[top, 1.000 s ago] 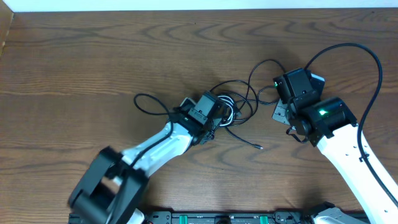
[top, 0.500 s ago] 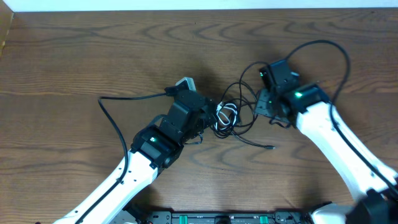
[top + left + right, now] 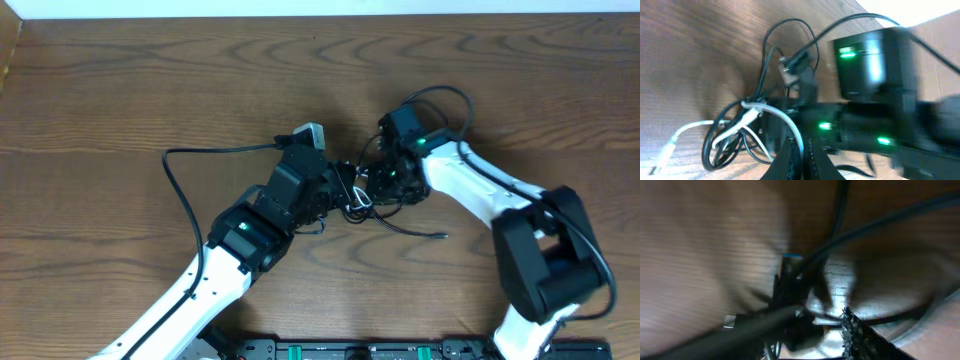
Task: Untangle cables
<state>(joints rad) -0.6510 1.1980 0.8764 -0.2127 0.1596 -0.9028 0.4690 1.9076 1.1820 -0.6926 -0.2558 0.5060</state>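
The cables (image 3: 362, 192) lie knotted at the middle of the counter (image 3: 120, 80), the left arm (image 3: 250, 225) and right arm (image 3: 470, 185) crowding over them. The left jaws are pressed together where the white cable (image 3: 751, 106) reaches them. The right jaws are about half open over the knot.

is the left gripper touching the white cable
Touching. In the left wrist view the white cable curves down and runs in between the closed fingertips of the left gripper, with no gap showing.
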